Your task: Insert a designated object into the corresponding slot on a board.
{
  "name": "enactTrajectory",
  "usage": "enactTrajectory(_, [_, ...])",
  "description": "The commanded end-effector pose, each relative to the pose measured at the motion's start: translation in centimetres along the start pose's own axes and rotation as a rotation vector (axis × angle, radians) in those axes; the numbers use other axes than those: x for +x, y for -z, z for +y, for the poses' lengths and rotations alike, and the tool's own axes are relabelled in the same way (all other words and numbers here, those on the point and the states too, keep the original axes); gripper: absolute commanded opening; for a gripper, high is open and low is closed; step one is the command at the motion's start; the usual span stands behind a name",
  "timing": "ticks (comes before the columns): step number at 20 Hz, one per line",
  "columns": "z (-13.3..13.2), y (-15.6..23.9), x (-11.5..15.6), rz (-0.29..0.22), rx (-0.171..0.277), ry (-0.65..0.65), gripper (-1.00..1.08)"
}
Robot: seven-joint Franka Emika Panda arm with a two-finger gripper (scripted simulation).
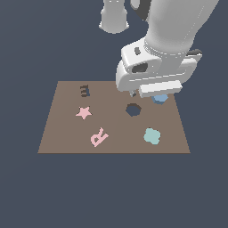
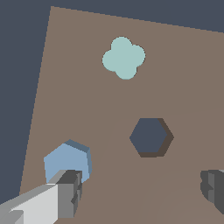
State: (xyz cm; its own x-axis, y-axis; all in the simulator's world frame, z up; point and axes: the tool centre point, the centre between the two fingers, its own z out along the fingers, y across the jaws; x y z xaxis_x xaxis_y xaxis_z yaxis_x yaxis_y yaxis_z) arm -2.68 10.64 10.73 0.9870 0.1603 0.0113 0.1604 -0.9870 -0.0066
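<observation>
Arm is reaching down over the far side of the board (image 1: 67,133), wrist pointing straight down, hand body low and close to the surface. In the exterior view the hand casing hides most of the claw (image 1: 147,94).

Claw state: jaws spread wide, nothing between them. Wrist view shows one finger (image 2: 65,192) at the blue hex block (image 2: 68,162) and the other finger (image 2: 214,186) far off on the opposite side, over bare board.

Blue hex block (image 1: 160,98): sits on the board, upright, flat top up, right at the near-side finger; that finger's tip overlaps the block's edge in the wrist view. Can't tell if it's touching or just above it. The block is not centred between the jaws.

Hex slot (image 2: 151,136): empty and dark, lying ahead of the line between the two fingers, closer to mid-gap than the block is. In the exterior view the slot (image 1: 133,109) is just below the hand, beside the block.

Teal flower piece (image 2: 124,57) is farther out, beyond the slot. Pink star (image 1: 83,112), pink R (image 1: 99,136) and dark "3" mark (image 1: 84,91) are well off to the exterior view's left of the claw.
</observation>
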Motion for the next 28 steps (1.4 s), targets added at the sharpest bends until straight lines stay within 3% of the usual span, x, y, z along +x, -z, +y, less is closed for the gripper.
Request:
enactTrajectory(1, [-2.7,-2.0,-0.7,-0.004,0.000,0.043,1.00])
enactTrajectory(9, [-7.3,-5.5,-2.1,-0.011,-0.004,0.116,1.00])
enactTrajectory(24, [-7.5,-7.8,-2.1,-0.012,-0.006,0.120,1.00])
enactTrajectory(25, [-7.5,-7.8,-2.1,-0.012,-0.006,0.120,-1.00])
enactTrajectory(28, [-7.5,-7.8,-2.1,-0.012,-0.006,0.120,-1.00])
